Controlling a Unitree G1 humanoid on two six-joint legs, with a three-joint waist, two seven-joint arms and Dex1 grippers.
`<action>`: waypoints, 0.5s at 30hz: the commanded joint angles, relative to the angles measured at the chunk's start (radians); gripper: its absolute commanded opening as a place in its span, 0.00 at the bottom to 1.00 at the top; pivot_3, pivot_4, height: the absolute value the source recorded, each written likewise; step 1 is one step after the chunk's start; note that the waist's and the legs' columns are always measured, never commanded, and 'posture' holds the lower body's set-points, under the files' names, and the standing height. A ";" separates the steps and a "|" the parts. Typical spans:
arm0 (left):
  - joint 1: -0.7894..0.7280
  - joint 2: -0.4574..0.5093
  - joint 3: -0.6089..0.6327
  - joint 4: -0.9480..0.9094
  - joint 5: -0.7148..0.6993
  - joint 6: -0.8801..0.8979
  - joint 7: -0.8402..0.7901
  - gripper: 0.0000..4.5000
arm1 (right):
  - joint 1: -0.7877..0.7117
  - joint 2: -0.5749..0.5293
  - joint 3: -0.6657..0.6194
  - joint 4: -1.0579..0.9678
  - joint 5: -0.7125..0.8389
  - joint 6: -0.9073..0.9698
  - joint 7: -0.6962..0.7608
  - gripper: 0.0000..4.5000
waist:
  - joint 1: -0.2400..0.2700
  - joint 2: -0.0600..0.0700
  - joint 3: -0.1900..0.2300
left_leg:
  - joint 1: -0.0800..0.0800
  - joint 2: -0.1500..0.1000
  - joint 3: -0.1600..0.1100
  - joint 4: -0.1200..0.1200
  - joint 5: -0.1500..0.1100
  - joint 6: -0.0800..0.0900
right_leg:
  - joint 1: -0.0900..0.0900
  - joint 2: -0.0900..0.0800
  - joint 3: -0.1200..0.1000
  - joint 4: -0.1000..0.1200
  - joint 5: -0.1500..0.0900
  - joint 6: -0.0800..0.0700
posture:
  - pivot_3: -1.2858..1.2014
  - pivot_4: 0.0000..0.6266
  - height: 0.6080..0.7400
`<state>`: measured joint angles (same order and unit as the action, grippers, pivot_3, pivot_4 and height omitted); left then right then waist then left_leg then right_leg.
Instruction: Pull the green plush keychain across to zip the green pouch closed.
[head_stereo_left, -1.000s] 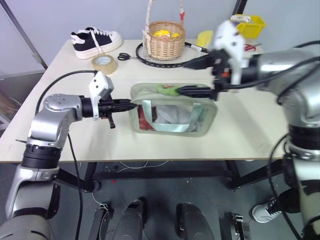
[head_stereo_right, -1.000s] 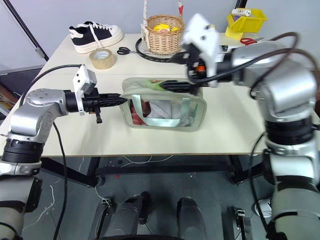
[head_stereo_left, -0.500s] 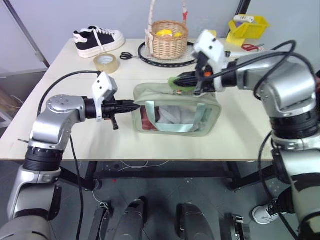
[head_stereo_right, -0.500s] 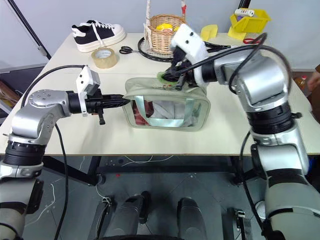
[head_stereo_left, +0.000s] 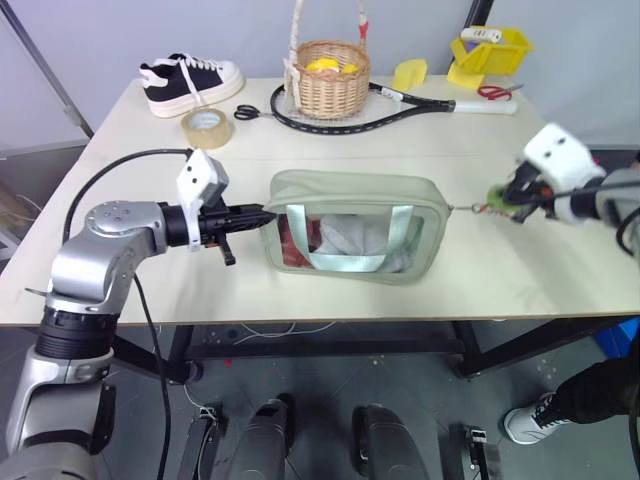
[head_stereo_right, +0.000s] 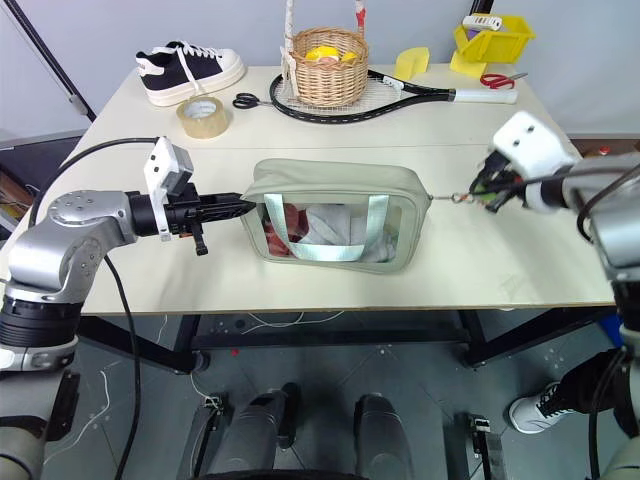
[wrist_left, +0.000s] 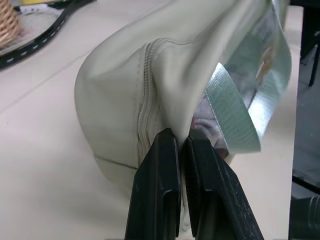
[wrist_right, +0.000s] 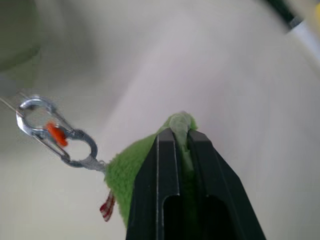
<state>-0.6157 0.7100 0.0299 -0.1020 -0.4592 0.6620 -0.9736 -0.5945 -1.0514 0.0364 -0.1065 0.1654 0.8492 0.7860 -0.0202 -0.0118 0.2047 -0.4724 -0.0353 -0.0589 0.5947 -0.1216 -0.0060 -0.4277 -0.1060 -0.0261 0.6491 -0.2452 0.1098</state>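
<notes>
Green plush keychain (head_stereo_left: 497, 199) pulled rightward, green pouch (head_stereo_left: 350, 200) zipped.

Both arms outstretched, left tool (wrist_left: 181, 145) and right tool (wrist_right: 181, 137) clamped tight.

My left gripper (head_stereo_right: 240, 204) pinches the end of the green pouch (head_stereo_right: 335, 225), which sits in the middle of the table (head_stereo_right: 470, 270). Its top looks zipped shut. My right gripper (head_stereo_right: 484, 190) is off to the side of the pouch, closed on the green plush keychain (head_stereo_right: 480, 193). A thin line runs from the pouch to it. A basket (head_stereo_right: 325, 68), shoe (head_stereo_right: 190, 70), tape roll (head_stereo_right: 201, 117) and racket (head_stereo_right: 400, 95) lie farther back.
</notes>
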 joint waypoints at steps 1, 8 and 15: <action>0.017 0.027 0.073 -0.040 -0.015 0.022 0.048 0.00 | 0.097 0.129 0.009 -0.181 0.023 0.101 -0.098 0.01 | -0.001 0.000 0.000 | 0.001 0.000 0.000 0.001 0.000 0.000 | 0.001 0.001 0.000 0.000 0.000 0.000 | 0.52 0.24 0.88; 0.044 0.018 0.080 -0.097 -0.044 0.054 0.088 0.00 | 0.234 0.234 0.165 -0.274 -0.060 0.116 -0.187 0.01 | 0.009 0.000 0.000 | 0.003 0.000 -0.001 0.002 0.000 0.000 | 0.004 0.000 0.000 -0.001 -0.002 -0.005 | 0.52 0.24 0.88; 0.064 0.019 0.090 -0.135 -0.068 0.076 0.106 0.00 | 0.134 0.209 0.097 -0.117 -0.100 0.056 -0.192 0.01 | 0.009 -0.001 -0.001 | 0.011 0.000 -0.001 0.001 -0.002 -0.002 | 0.014 -0.001 -0.001 -0.005 -0.003 -0.006 | 0.52 0.24 0.88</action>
<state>-0.5501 0.7172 0.0758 -0.1921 -0.5047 0.7381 -0.8727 -0.4244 -0.8168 0.1841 -0.2769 0.0884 0.9102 0.6023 -0.0116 -0.0128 0.2040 -0.4612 -0.0354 -0.0605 0.5954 -0.1236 -0.0082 -0.4135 -0.1073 -0.0266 0.6442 -0.2478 0.1037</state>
